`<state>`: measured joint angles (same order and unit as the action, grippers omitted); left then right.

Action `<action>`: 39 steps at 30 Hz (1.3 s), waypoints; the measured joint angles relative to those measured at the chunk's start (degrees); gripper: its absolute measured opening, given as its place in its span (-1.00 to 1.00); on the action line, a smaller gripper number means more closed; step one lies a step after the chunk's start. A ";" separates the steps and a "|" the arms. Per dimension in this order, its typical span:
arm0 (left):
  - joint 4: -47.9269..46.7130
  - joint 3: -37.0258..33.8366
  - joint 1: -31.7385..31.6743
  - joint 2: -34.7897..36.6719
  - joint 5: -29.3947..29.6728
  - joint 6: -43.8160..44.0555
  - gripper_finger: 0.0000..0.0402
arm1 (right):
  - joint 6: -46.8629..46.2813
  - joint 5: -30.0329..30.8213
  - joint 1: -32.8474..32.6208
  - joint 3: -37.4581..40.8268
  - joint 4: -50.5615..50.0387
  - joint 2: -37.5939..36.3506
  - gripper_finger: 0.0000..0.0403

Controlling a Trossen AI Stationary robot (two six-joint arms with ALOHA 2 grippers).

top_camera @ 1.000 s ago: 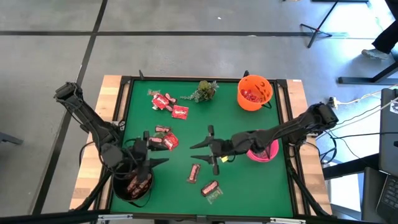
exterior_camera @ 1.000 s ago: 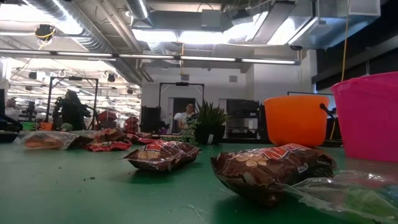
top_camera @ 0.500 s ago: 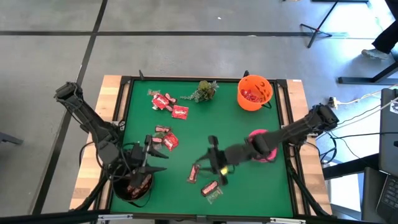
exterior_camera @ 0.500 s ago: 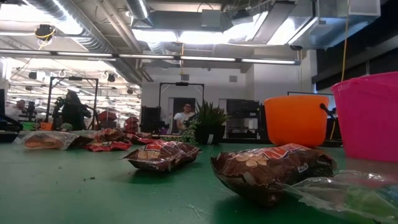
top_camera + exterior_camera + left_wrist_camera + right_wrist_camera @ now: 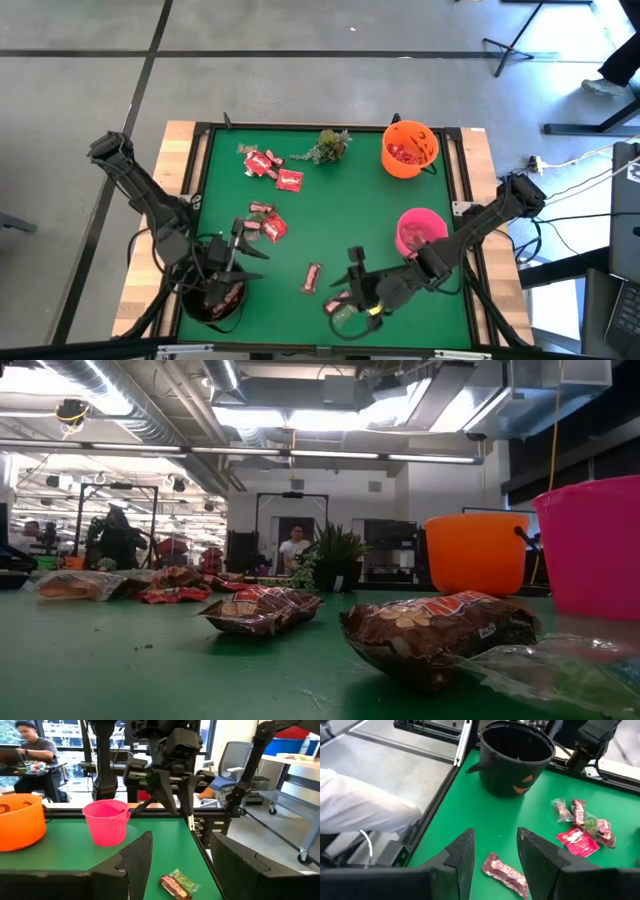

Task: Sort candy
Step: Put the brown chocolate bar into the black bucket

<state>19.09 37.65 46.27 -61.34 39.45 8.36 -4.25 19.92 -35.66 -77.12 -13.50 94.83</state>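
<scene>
Candy lies scattered on the green table (image 5: 400, 310): red packets (image 5: 268, 165) at the far left, a mixed cluster (image 5: 265, 225) at mid-left, a brown bar (image 5: 312, 278), and a brown bar with a clear-wrapped sweet (image 5: 340, 308) near the front edge. My right gripper (image 5: 348, 283) hovers open just right of the brown bar (image 5: 505, 872), above the front pair, and points toward the black bowl (image 5: 516, 757). My left gripper (image 5: 245, 257) stands open and level over the black bowl (image 5: 213, 302), which has candy in it. Nothing is between its fingers (image 5: 135, 862).
An orange bowl (image 5: 410, 148) with red candy stands at the far right, a pink bowl (image 5: 420, 232) at the right, and a green plant sprig (image 5: 325, 147) at the far middle. Bare green surface lies in the table's middle. People show in the room beyond.
My right gripper has swung from the table's middle toward the near edge, turning to point more toward the black bowl and uncovering the pink bowl. It stays open. My left gripper has turned a little over the black bowl. No candy has moved.
</scene>
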 joint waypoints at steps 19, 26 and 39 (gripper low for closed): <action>-0.50 0.00 -3.02 -0.04 -5.95 -0.11 -0.06 | -4.61 -3.75 -0.76 0.00 -3.28 2.78 -0.29; -1.73 0.00 2.25 2.06 -4.93 -1.88 -0.06 | -5.90 -4.61 -0.74 0.02 -3.43 5.39 -0.29; -1.88 0.00 3.87 3.76 0.92 -0.75 -0.06 | -6.34 -6.24 -1.18 0.02 -3.65 5.64 -0.29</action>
<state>17.21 37.65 50.14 -57.58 40.36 7.61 -10.59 13.68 -36.84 -77.10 -17.14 100.47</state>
